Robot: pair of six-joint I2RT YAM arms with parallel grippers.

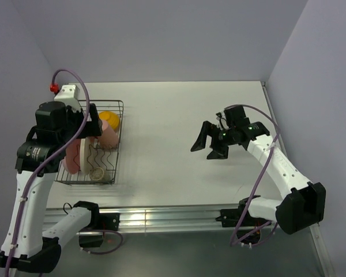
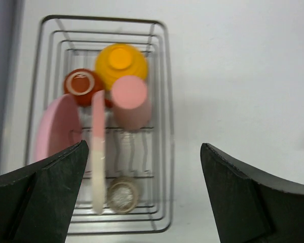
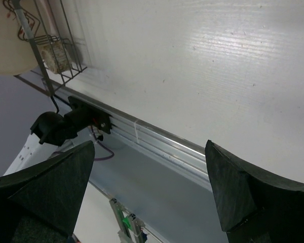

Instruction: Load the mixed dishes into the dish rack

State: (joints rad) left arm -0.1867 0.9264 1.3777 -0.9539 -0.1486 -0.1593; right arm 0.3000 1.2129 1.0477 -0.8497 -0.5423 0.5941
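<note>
The dish rack [image 2: 162, 61] sits at the left side of the white worktop [image 1: 173, 115], and all the dishes are inside it. At its far end the orange-yellow bowl [image 2: 121, 63] lies upside down, with the small dark red-brown cup [image 2: 81, 85] just beside it on the left. The pink tumbler [image 2: 130, 101] stands mouth down in front of the bowl. Two plates stand on edge in the left half of the rack: the pink plate [image 2: 55, 129] nearest the left wall, and the pink-and-cream plate [image 2: 98, 152] next to it. The small speckled beige cup [image 2: 122, 195] rests at the near end, just right of that second plate.

The left end effector [image 2: 144, 144] hovers above the rack with its jaws spread wide and nothing between them. The right end effector [image 1: 209, 145] hangs over bare worktop well apart from the rack, also wide and empty.
</note>
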